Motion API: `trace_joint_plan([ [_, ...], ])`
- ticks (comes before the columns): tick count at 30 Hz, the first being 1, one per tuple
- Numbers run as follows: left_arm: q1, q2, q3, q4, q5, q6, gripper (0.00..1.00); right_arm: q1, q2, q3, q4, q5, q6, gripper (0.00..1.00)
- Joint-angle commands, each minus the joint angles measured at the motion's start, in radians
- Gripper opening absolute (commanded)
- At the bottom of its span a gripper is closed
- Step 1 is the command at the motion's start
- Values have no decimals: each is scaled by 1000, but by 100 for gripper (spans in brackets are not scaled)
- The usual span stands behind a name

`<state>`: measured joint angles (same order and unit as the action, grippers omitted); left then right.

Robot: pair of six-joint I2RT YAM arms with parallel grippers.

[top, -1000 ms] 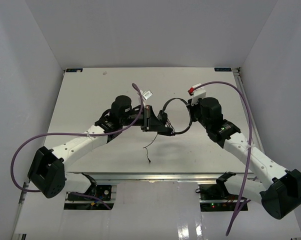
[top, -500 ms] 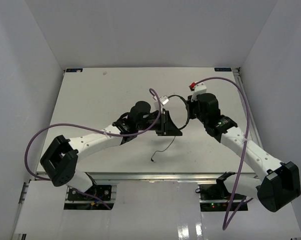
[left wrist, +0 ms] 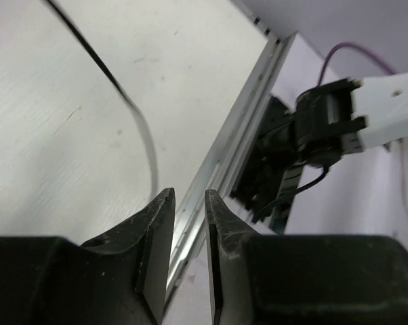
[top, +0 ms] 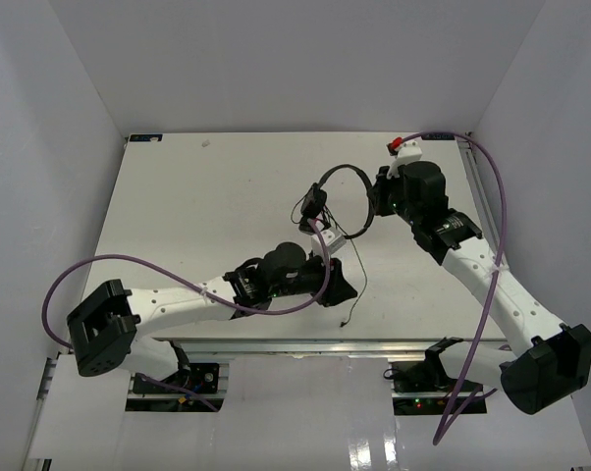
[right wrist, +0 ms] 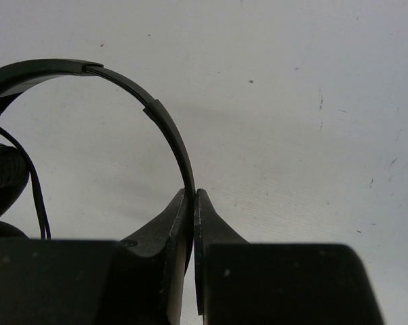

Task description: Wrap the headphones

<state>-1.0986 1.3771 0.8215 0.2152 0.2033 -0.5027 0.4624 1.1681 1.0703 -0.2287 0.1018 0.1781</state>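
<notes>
It was a robotics lab cell: a bare white table (top: 178, 196) boxed in by plain white panels (top: 50, 118), an aluminium frame rail (left wrist: 224, 156) just beyond the left gripper (left wrist: 188, 196), purple cables (left wrist: 356, 46) trailing behind.

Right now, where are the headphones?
In the top view, the headphones are right of centre, headband pinched in the right gripper, cord trailing near the left gripper.

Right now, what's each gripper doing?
Left gripper: slightly open, nothing between the fingers.
Right gripper: shut on the headphones headband.
</notes>
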Motion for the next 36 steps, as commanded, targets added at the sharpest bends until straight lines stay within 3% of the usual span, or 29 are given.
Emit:
trace_joint_plan([
  [1,-28,-11,-95,125,-148,140,31,-19,-34,87,-12,-65,62,8],
  [6,-50,4,-176,237,-258,219,23,-43,-52,122,-47,-122,80,8],
  [9,-64,-17,-246,326,-288,235,24,-63,-63,130,-55,-149,86,8],
  [12,-86,-55,-339,418,-332,256,40,-77,-71,129,-60,-173,87,8],
  [17,-99,-97,-452,438,-431,280,67,-88,-77,119,-61,-214,84,8],
  [21,-99,-95,-525,539,-458,349,74,-91,-76,104,-57,-254,60,8],
  [28,-99,18,-535,767,-279,406,80,-97,-74,100,-59,-343,24,8],
  [32,-101,103,-463,819,-164,402,82,-97,-76,95,-58,-354,25,8],
  [36,-103,184,-375,817,-138,423,82,-97,-79,83,-56,-352,26,8],
])
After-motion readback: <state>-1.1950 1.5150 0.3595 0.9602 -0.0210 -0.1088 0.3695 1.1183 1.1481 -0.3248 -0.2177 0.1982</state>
